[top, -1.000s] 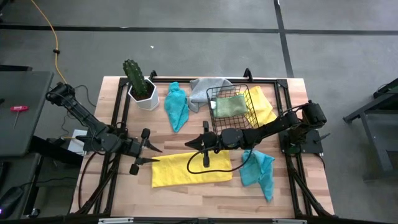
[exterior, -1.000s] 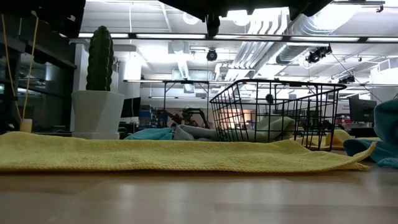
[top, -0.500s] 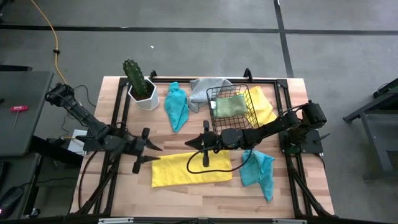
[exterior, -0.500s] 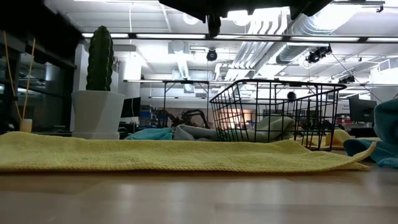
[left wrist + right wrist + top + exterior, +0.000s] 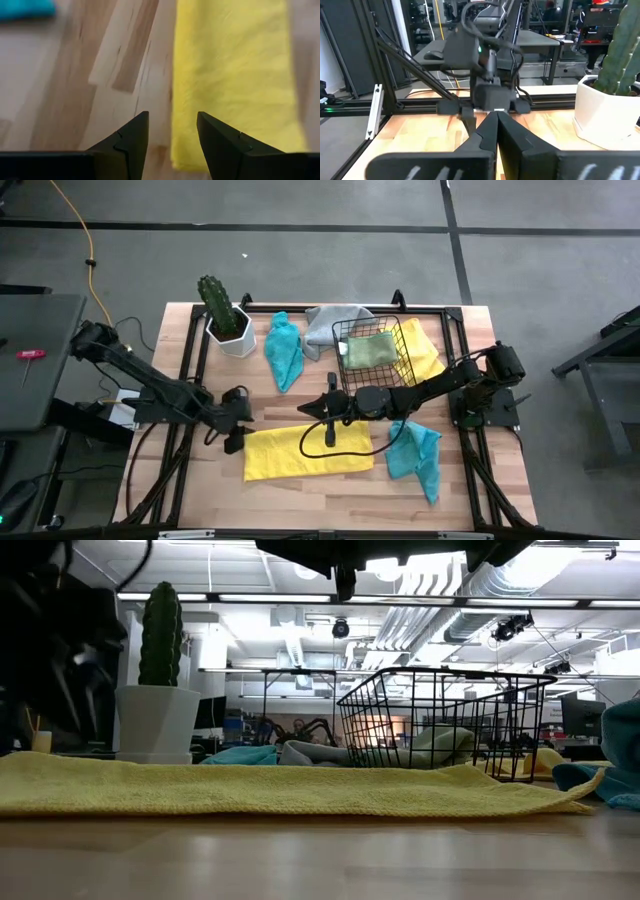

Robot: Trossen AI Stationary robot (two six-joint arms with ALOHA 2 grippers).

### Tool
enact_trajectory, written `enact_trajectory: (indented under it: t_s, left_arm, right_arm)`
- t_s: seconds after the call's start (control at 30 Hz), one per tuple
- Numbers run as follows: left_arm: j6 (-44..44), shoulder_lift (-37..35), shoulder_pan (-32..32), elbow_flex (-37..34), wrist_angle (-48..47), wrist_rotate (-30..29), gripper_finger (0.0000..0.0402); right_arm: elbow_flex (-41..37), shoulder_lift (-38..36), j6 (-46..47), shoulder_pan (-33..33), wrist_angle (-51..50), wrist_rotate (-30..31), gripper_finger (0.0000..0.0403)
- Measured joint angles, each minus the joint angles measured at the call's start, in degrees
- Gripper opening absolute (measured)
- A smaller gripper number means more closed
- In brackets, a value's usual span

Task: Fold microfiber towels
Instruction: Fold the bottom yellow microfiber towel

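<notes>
On the table's (image 5: 300, 490) front half lies the yellow towel (image 5: 308, 452) — flat, slightly rippled, bare wood around. My left gripper (image 5: 169, 131) hangs over its left edge, parted, empty; my right gripper (image 5: 329, 412) sits pinched shut above it.

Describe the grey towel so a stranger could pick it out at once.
Start at the black wire basket near the table's far edge. Just beyond its left corner, between the basket and a teal towel, lies the grey towel, crumpled in a heap with one side against the basket. It is the only grey cloth; the others are yellow, teal or green.
</notes>
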Motion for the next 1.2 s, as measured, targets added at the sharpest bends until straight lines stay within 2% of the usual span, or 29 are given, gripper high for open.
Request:
enact_trajectory:
  t_s: [0.23,0.5,0.77,0.93,1.2]
  left_arm:
    - [0.1,7.5,4.3,0.0,0.5,6.2,0.0158]
    - [3.4,10.0,4.8,0.3,1.6,9.6,0.0158]
    - [9.8,7.8,4.3,5.3,1.4,7.2,0.0158]
    - [6.6,7.2,0.7,5.6,0.8,8.6,0.0158]
    - [1.7,8.8,-1.7,5.6,-2.9,3.9,0.0158]
  right_arm:
    - [0.0,0.0,0.0,0.0,0.0,0.0,0.0000]
    - [0.0,0.0,0.0,0.0,-0.1,0.0,0.0000]
    - [0.0,0.0,0.0,0.0,-0.6,0.0,0.0000]
    - [0.0,0.0,0.0,0.0,-1.4,0.0,0.0000]
    - [0.0,0.0,0.2,0.0,-1.4,0.0,0.0000]
